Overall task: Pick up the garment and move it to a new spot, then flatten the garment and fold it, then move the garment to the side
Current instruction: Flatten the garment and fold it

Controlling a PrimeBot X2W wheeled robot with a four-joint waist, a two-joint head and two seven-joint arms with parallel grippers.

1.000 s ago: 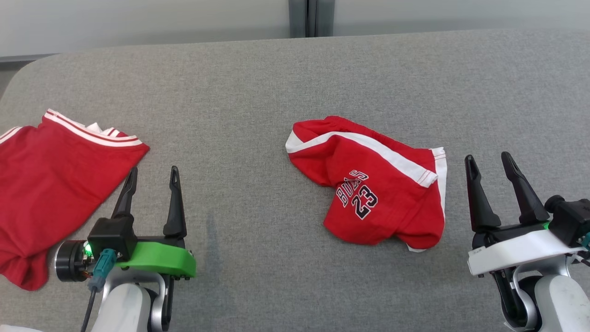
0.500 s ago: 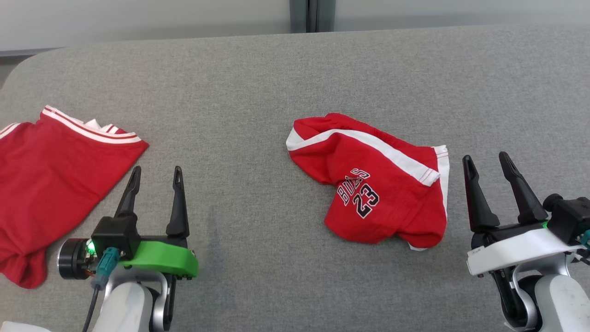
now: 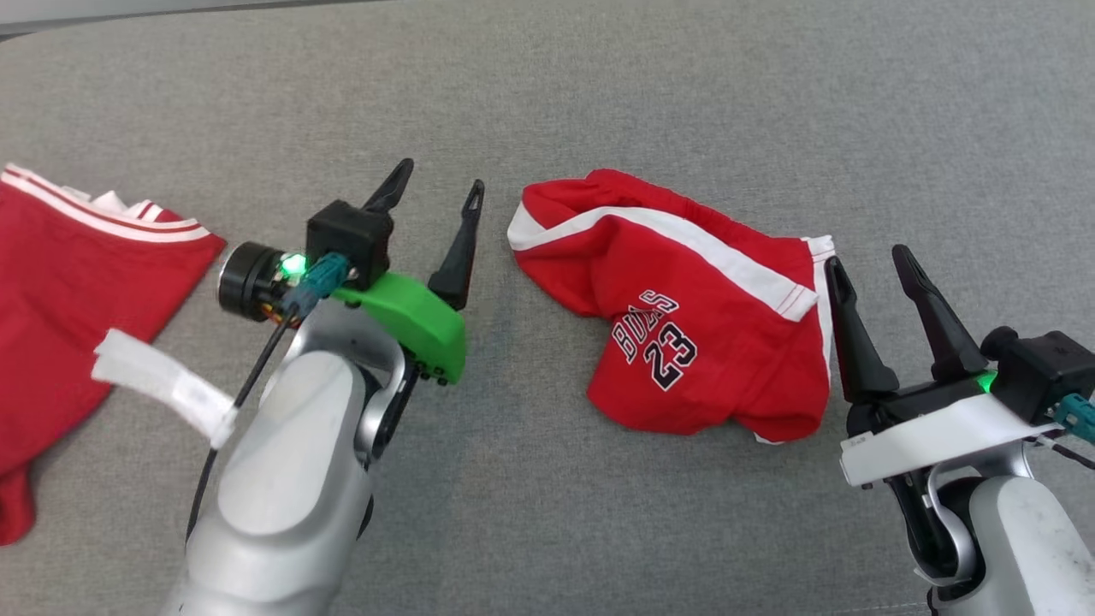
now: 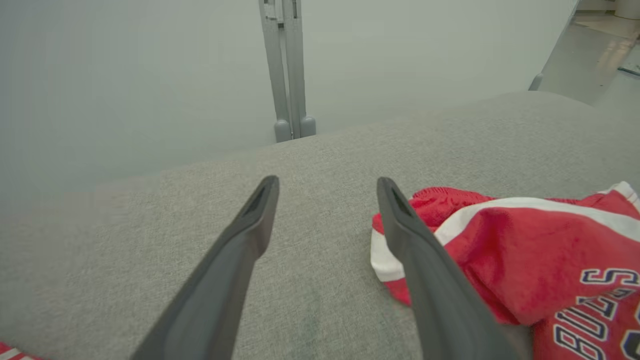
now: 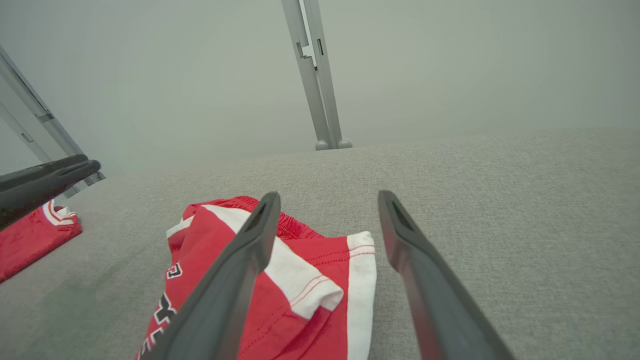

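The garment [image 3: 684,291] is a crumpled pair of red shorts with white stripes and a "BULLS 23" print, lying mid-table on the grey surface. My left gripper [image 3: 438,178] stands open just left of its waistband end, not touching it; in the left wrist view the garment [image 4: 525,250] lies beside and behind the right finger of that gripper [image 4: 327,182]. My right gripper [image 3: 868,259] is open at the shorts' right edge, and in the right wrist view its left finger overlaps the garment [image 5: 310,260] while the gripper [image 5: 328,196] holds nothing.
A second red garment with white trim [image 3: 68,282] lies at the table's left, also seen as a red cloth [image 5: 30,240]. The grey padded table [image 3: 599,85] stretches beyond the shorts. A grey post [image 4: 287,75] stands against the pale wall behind the far edge.
My left arm has reached forward and to the right, up to the shorts' left end. The head camera has tilted down. The right gripper sits slightly closer to the shorts' right edge.
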